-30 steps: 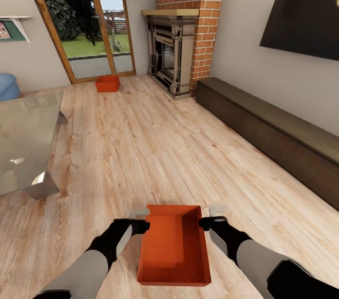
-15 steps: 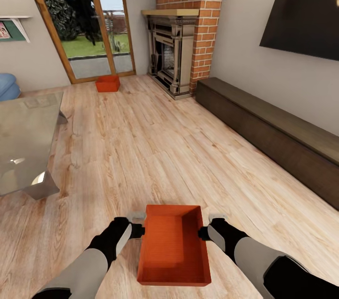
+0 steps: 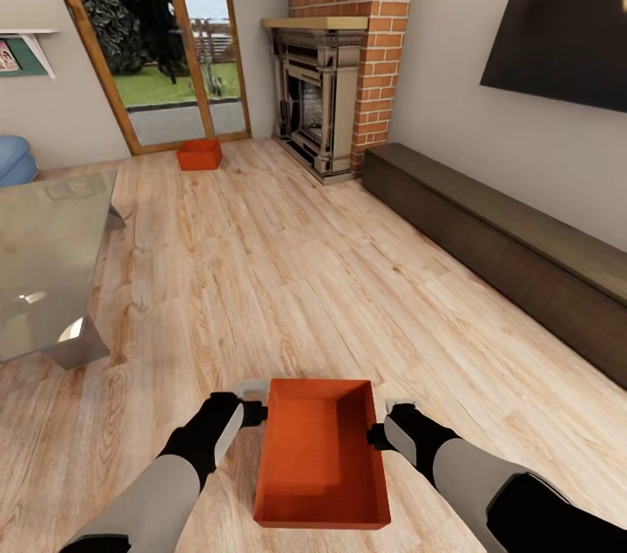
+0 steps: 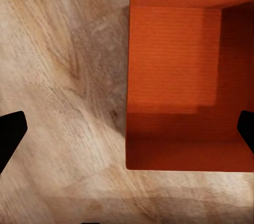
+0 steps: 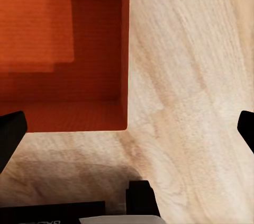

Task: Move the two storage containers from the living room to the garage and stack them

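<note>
A near container (image 3: pixel 320 466) is shown on the light wood floor (image 3: pixel 279 274) of the living room, directly before the robot, with the left gripper (image 3: pixel 252 410) placed just beside its left wall and the right gripper (image 3: pixel 380 431) just beside its right wall. In both wrist views the dark fingertips are seen spread wide at the frame edges, with a container wall lying between them, so both pincers are judged released and nothing is yet grasped; whether the fingers touch the walls cannot be told. The main risk is judged to be an uneven lift: if one wall is pinched shallowly or the two arms rise at different rates, the container may be tilted, twisted or dropped, and thin straight walls may slip from narrow pads. A further risk is that the container may be pushed along the floor should one gripper be closed before the other. The near container is seen to be empty, its ribbed bottom bare in the left wrist view (image 4: pixel 180 70) and the right wrist view (image 5: pixel 58 49). A second container (image 3: pixel 199 155) is seen far off on the floor by the glass door (image 3: pixel 165 39), near the brick fireplace (image 3: pixel 318 100); its contents cannot be made out. The garage has not been reached.
</note>
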